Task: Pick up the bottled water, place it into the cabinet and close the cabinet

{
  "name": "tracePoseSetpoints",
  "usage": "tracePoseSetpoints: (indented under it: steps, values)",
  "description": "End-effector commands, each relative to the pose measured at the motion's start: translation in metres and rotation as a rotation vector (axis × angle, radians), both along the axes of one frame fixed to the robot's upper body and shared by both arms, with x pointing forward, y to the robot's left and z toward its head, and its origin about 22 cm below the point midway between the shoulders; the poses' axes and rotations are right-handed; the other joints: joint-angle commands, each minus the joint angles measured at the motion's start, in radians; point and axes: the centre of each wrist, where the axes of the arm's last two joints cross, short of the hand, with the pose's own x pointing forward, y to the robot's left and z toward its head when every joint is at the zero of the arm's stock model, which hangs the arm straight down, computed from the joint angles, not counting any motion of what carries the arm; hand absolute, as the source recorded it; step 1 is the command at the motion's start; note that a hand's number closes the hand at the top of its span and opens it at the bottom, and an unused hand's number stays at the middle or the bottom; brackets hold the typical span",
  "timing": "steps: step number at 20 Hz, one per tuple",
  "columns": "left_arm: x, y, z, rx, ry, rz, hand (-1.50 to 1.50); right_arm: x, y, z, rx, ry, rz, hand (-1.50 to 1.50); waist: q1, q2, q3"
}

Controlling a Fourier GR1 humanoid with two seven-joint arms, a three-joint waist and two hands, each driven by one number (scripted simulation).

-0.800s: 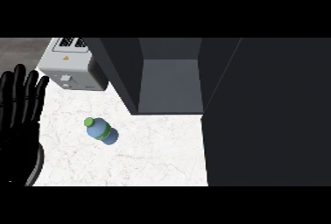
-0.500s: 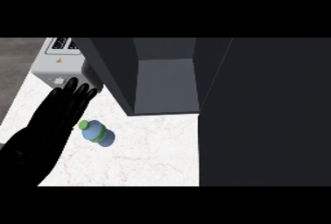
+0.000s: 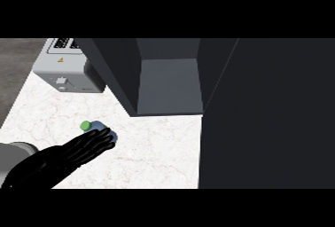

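Partly under fingers (image 3: pixel 98 139): bottled water (image 3: pixel 98 129)

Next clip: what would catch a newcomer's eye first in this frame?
The black left robot hand comes in from the lower left, its fingers lying over the blue bottled water with its green cap on the white marble counter. Behind it at the centre, the dark open cabinet shows a grey inside, and its big door fills the right side. A grey toaster sits at the upper left.
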Motion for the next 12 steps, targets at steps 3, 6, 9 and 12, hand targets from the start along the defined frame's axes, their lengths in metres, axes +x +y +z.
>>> tracePoseSetpoints:
  steps: [3,6,9,12]
  values:
    - [0.015,0.094,0.023,0.008,0.052,-0.068,-1.5,-0.023,-0.008,-0.002,0.022,0.063,0.007,-1.5,0.015,-0.005,0.001]
    - [0.023,0.105,0.01,-0.012,0.079,-0.107,-1.5,-0.028,-0.02,-0.018,0.066,0.057,0.015,-1.5,0.018,-0.006,0.001]
    - [0.018,0.117,0.001,0.001,0.086,-0.085,-1.5,-0.053,-0.027,-0.007,0.048,0.07,0.007,-1.5,0.02,-0.008,0.001]
    - [0.041,0.128,0.0,-0.004,0.101,-0.101,-1.5,-0.042,-0.014,-0.016,0.044,0.055,0.017,-1.5,0.019,-0.006,0.001]
